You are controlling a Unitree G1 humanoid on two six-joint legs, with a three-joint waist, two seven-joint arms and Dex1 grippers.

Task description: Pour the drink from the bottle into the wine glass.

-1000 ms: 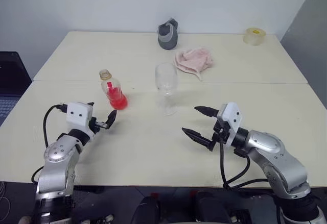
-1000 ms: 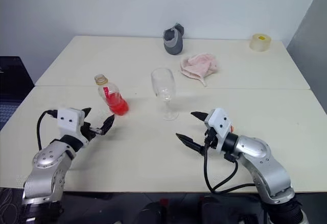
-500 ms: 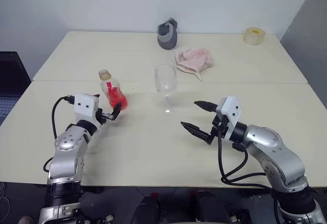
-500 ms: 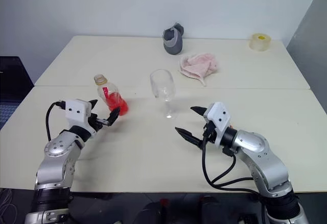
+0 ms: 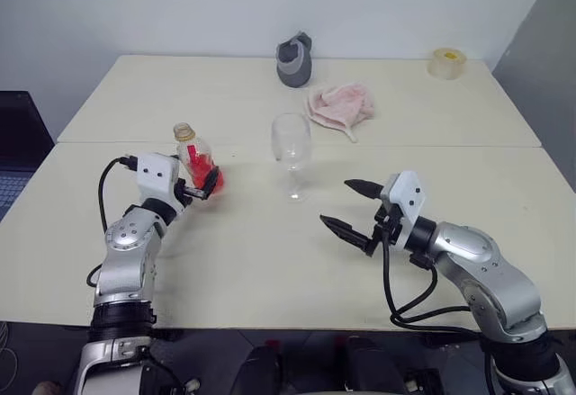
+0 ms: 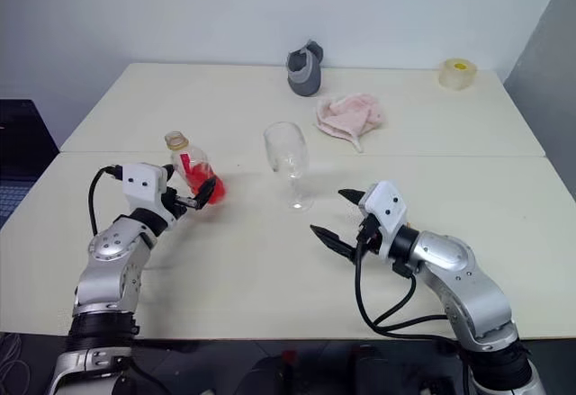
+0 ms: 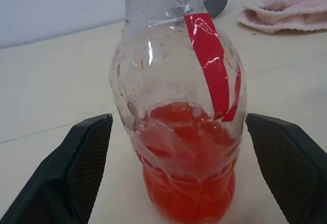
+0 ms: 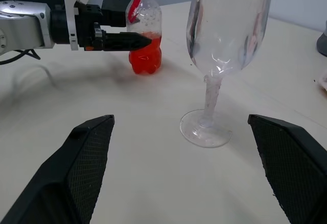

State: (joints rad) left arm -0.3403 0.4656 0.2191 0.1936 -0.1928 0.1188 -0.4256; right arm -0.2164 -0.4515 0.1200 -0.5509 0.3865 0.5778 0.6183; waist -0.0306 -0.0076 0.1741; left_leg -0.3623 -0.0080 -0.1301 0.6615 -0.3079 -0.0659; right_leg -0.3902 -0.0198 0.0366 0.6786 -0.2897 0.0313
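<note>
The left tool (image 5: pixel 205 184) stands wide open with one black finger on either side of the bottle (image 7: pixel 179 106), as the left wrist view shows; neither finger (image 7: pixel 84 157) looks to be touching the plastic, though the gap is hard to judge at this angle. It has hold of nothing yet. The bottle stands upright on the table (image 5: pixel 270 251), its mouth open, with the drink (image 7: pixel 186 173) filling roughly the lower half.

The right tool (image 5: pixel 355 210) is also spread wide and empty, hovering level over the table and pointing toward the wine glass (image 5: pixel 292 148). The glass stands upright and empty, just to the right of the bottle and apart from it. Farther back lie a pink cloth (image 5: pixel 340 105), a grey object (image 5: pixel 293 60) and a roll of tape (image 5: pixel 447 62), all well clear of the work.

The step in hand is reaching for the bottle, with the grasp not yet made. The next move calls for closing the left fingers on the bottle's body firmly enough to lift it.
</note>
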